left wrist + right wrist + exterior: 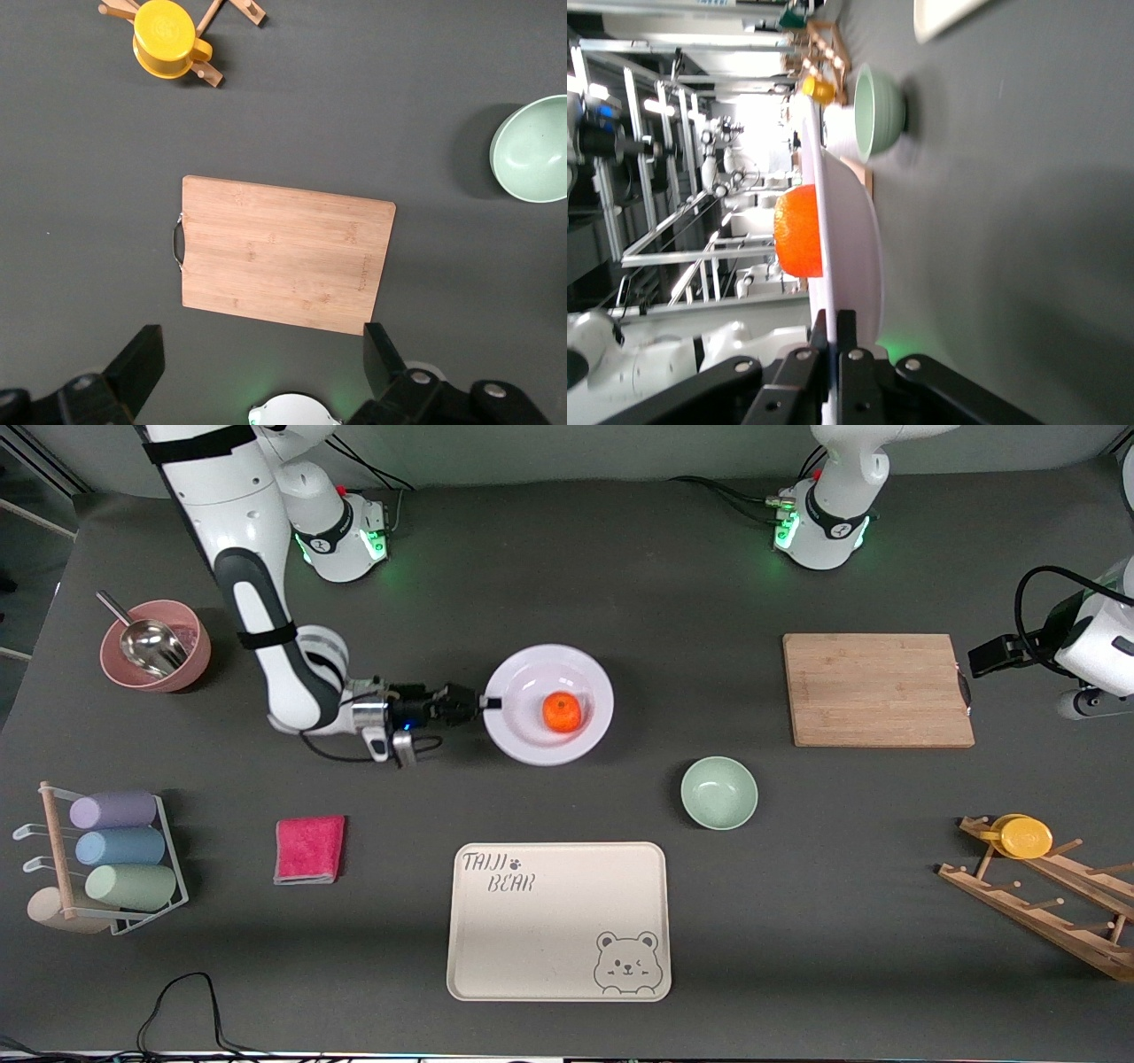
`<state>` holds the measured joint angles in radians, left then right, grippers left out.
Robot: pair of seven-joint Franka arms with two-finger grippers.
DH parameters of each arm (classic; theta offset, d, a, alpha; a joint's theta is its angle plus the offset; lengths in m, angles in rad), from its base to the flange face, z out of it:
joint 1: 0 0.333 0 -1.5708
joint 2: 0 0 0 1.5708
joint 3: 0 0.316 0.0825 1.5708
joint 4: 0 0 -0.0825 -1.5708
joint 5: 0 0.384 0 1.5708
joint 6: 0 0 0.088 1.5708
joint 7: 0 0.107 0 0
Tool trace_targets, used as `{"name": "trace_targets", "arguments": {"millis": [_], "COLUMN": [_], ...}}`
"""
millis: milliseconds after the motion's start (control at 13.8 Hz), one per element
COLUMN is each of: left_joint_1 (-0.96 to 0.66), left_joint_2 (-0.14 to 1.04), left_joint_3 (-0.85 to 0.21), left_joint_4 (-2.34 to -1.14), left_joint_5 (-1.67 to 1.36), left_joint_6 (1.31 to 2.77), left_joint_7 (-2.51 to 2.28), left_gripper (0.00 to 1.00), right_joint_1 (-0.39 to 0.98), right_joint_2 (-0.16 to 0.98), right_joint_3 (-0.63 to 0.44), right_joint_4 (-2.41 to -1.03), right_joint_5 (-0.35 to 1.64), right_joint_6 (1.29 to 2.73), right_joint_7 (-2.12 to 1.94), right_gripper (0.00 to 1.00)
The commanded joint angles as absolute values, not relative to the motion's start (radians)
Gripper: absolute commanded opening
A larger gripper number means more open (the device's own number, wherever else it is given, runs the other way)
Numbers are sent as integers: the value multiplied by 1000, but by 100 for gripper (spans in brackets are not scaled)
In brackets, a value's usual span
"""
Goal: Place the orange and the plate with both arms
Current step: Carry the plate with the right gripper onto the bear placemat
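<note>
- We see the small round bright-orange orange (562, 712) sitting in the shallow centre of the round pale lavender-white plate (532, 744), mid-surface.
- Right hand (485, 702) is raised well above the table at the plate's edge on the right arm's side, fingers clenched on the rim; the right wrist view shows the rim pinched between the closed fingers (847, 350), orange (799, 230) on the plate (859, 239) farther along the grip line.
- The plate is lifted off the dark grey surface (620, 584).
- Key relation: the orange lies straight out from the right hand along its reach axis, toward the left arm's end. A tilt away from the hand could roll the fruit off that edge, so we judge the plate needs to stay level.
- Left hand (257, 367) is released, fingers spread, hanging high over the rectangular wooden cutting board (877, 689); that arm waits.
- Right arm is far nearer the plate; the left hand is well apart from it.
- Nearby: mint-green bowl (718, 792) and cream bear tray (558, 921), both nearer the front camera than the plate.
- Our read: orange looks placed, plate carry in hand; destination not evident.
</note>
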<state>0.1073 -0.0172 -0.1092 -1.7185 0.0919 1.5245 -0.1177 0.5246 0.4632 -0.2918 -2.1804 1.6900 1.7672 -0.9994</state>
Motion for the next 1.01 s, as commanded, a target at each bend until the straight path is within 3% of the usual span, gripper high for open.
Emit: {"name": "trace_targets", "arguments": {"millis": [0, 507, 797, 942], "left_joint_1": [103, 103, 103, 106], "left_joint_2": [2, 8, 11, 11], "left_joint_3": [-107, -107, -107, -107], "left_joint_4": [-1692, -1692, -1692, -1693], "left_joint_5": [83, 83, 84, 84], "left_joint_6": [1499, 1499, 1499, 1496], "left_joint_7": [-115, -112, -109, -107], "left_gripper": [100, 100, 100, 100], "right_joint_1": [497, 420, 419, 411], "right_joint_2": [607, 992, 1135, 1161], "right_joint_3": [-305, -307, -307, -304], "right_joint_4": [-1921, -1294, -1031, -993], "right_joint_5": [1658, 1756, 1781, 1782], "right_joint_6": [1747, 1779, 1962, 1997], "right_joint_7": [-856, -635, -528, -520], "right_gripper": [0, 0, 0, 0]}}
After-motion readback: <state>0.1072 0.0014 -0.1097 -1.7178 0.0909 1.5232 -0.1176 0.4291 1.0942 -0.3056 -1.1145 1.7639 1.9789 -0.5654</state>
